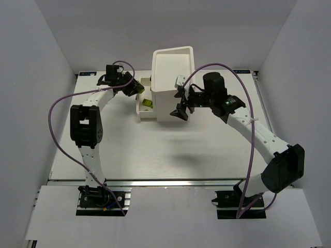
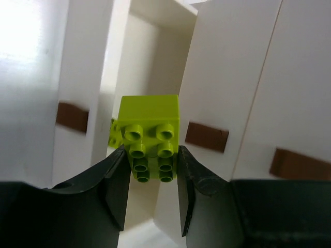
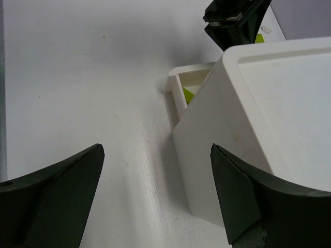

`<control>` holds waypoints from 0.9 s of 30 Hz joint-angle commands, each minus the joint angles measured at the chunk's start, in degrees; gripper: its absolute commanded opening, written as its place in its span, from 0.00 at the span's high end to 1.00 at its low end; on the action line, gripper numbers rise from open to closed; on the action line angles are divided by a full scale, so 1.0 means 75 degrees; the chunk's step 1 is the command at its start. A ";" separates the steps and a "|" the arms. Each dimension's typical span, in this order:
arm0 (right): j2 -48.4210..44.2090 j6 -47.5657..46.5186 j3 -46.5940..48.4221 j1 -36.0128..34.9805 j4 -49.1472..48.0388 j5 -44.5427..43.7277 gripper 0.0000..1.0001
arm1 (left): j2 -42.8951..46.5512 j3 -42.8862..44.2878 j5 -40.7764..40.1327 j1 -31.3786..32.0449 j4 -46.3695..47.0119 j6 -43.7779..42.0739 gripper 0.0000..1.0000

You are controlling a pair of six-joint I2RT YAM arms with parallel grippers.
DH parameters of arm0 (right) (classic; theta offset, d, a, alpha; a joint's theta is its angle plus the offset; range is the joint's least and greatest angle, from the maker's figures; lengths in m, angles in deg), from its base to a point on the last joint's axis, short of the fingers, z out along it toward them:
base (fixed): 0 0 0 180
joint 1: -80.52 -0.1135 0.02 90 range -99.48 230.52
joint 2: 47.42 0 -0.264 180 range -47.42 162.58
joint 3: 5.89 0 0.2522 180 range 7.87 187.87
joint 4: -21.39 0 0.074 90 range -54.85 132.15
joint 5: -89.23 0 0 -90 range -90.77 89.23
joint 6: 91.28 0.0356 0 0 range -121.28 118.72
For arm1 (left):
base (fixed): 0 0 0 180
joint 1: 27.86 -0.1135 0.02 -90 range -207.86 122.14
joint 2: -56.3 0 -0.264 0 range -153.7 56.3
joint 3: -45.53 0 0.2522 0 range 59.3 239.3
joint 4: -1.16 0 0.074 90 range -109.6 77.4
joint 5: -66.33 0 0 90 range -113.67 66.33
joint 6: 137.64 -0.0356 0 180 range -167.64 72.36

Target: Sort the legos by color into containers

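- My left gripper [image 2: 151,155] pinches a lime lego brick [image 2: 150,116] by its sides. One finger [image 2: 115,181] presses each flank, and the studs face the wrist camera.
- Just beyond the brick stand white drawers [image 2: 217,103] with reddish-brown knobs [image 2: 207,137]. The inside of an open one lies straight ahead of the fingers.
- Beside this gripper, toward the arm bases, the open drawer [image 1: 138,107] of the white cabinet [image 1: 173,88] holds another lime lego [image 1: 146,103].
- My right gripper [image 3: 155,191] is spread wide with nothing between its fingers. It hovers over the table [image 3: 77,77], and the cabinet's corner is just ahead on its right.
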 commanded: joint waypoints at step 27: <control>-0.1123 0.3223 -0.0905 0.1707 -0.1645 -0.2613 1.00 | 0.1251 -0.0367 -0.2778 0.0088 -0.0498 -0.1335 1.00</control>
